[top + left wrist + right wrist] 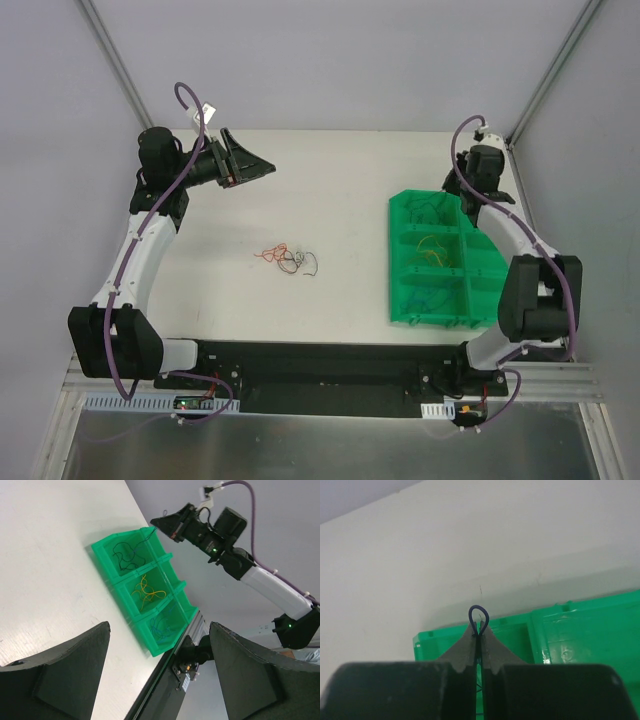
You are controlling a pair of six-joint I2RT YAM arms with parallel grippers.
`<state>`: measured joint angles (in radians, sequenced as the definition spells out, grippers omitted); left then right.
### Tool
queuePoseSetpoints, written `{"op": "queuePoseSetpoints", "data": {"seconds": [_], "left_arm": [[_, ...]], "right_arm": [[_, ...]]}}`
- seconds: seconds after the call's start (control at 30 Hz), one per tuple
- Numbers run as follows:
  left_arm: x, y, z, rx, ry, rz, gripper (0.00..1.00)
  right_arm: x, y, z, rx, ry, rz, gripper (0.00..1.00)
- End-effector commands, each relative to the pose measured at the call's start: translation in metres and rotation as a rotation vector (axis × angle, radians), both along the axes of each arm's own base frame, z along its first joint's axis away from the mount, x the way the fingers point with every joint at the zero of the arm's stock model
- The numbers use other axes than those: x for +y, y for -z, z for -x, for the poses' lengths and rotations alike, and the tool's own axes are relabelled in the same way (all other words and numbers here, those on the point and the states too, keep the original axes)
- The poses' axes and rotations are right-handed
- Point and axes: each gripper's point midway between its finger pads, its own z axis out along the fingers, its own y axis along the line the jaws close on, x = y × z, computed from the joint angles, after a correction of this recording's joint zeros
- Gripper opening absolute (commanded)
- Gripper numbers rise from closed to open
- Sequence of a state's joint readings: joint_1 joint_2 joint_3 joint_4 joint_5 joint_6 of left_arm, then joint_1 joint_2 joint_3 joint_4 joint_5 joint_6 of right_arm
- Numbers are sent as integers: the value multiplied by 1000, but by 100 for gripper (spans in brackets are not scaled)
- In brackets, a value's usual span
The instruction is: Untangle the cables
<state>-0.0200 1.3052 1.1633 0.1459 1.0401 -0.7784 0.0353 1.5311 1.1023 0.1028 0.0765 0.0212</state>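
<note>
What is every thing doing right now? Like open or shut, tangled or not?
Left black two-finger gripper: open, holding nothing.
Right black two-finger gripper: shut on a thin dark wire loop, which sticks up past the fingertips.
Small bunch of orange, red and black wires: tangled, lying on the table, nothing touching it.
Green plastic compartment bin: holds dark, yellow and blue wires, each colour in its own compartment.

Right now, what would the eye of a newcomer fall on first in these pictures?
The bright green plastic bin with compartments, on the table's right side, stands out first; thin wires lie in it. Over its far end the right claw is shut on a dark thin wire loop. At the table's middle lies a small knot of thin coloured wires.
</note>
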Motion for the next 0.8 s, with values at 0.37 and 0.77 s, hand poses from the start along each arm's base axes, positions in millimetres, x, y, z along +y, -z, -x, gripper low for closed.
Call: {"op": "queuePoseSetpoints", "data": {"seconds": [0.37, 0.77], "left_arm": [[-5, -13, 7, -62, 42, 9, 80], [-6, -8, 4, -50, 42, 8, 80]], "right_arm": [[-11, 93, 30, 385, 199, 31, 0], [19, 88, 27, 416, 53, 123, 26]]}}
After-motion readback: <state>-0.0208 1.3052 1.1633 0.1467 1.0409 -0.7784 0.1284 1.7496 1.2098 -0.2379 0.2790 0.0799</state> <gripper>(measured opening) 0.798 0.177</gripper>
